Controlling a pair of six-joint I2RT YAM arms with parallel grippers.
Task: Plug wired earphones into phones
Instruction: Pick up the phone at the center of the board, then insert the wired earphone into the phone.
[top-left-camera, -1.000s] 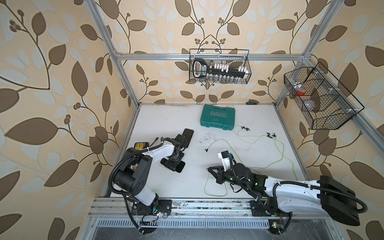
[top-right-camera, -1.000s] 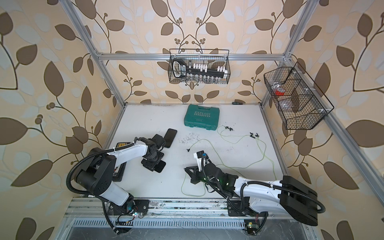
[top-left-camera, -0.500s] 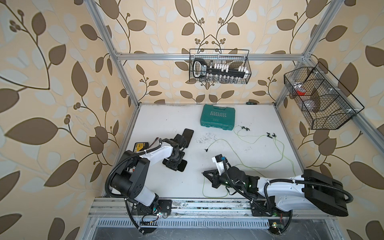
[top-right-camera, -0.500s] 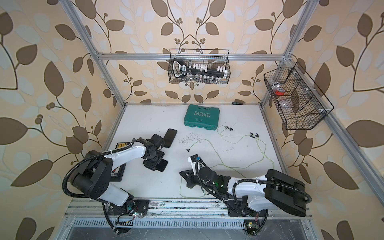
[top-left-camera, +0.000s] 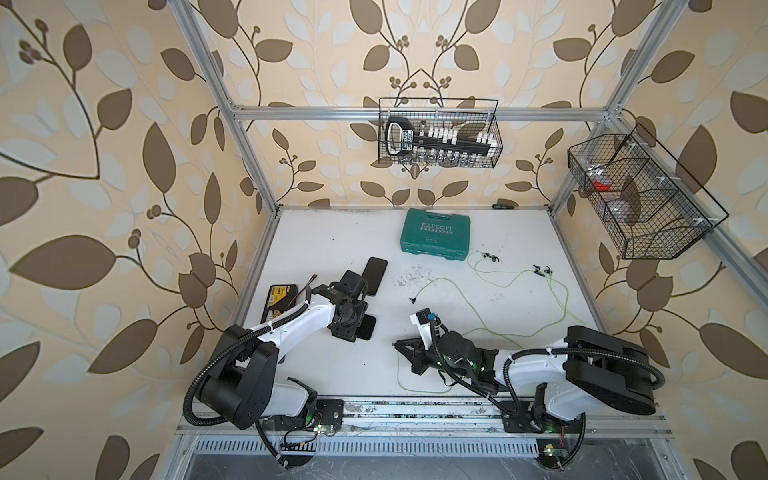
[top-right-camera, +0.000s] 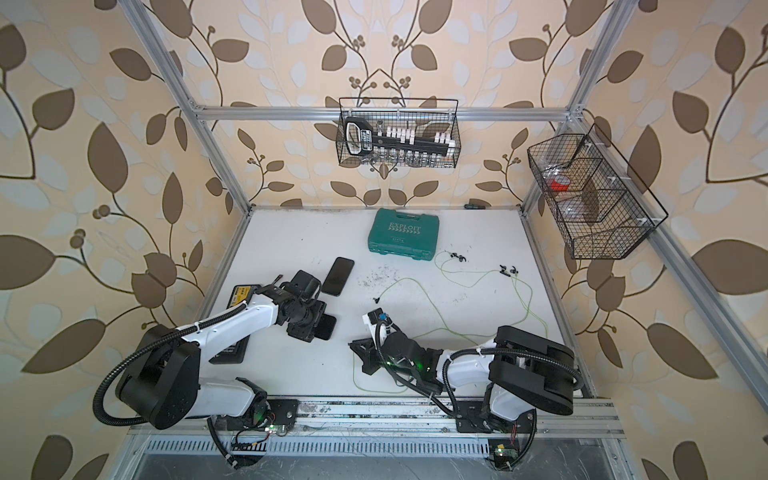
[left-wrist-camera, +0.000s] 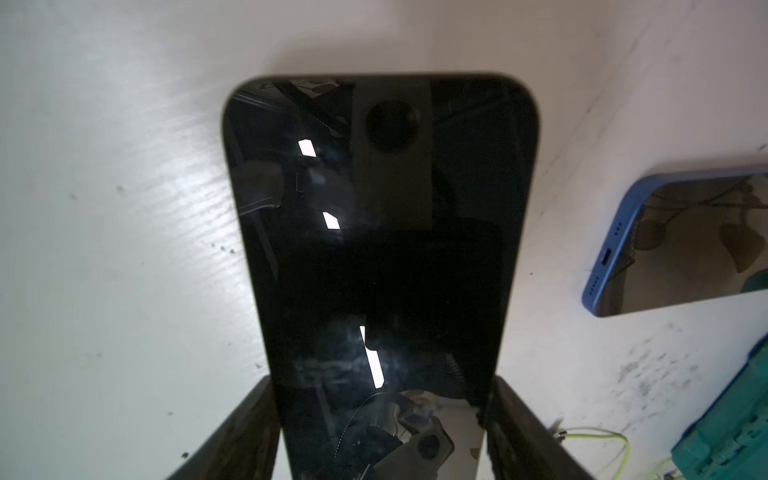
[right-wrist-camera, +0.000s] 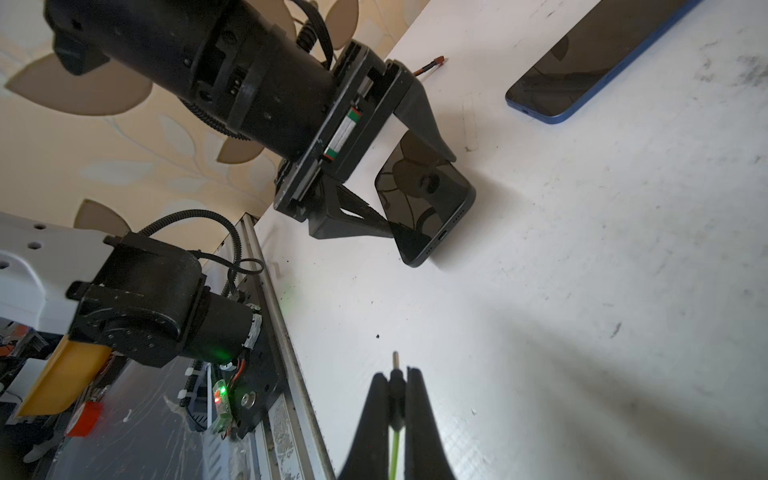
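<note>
- Left wrist view: left tool (left-wrist-camera: 380, 386) clamped across the near phone (left-wrist-camera: 374, 249), one finger on each long edge. Arm stretched forward from its base, wrist bent down.
- Right arm lies low along the front of the bench (right-wrist-camera: 582, 249). Right tool (right-wrist-camera: 395, 373) pinched tight on the plug (right-wrist-camera: 395, 358); its metal tip pokes out toward the near phone's port end, well apart from it.
- In both top views the near phone is mostly hidden under the left tool; one rounded corner shows.
- Far phone (left-wrist-camera: 685, 241) lies flat, cut off at the frame edge; blue rim, glossy dark glass.
- Thin yellow-green cable (right-wrist-camera: 395, 449) runs back from the plug between the fingers.
- Bench white, scuffed, speckled.
</note>
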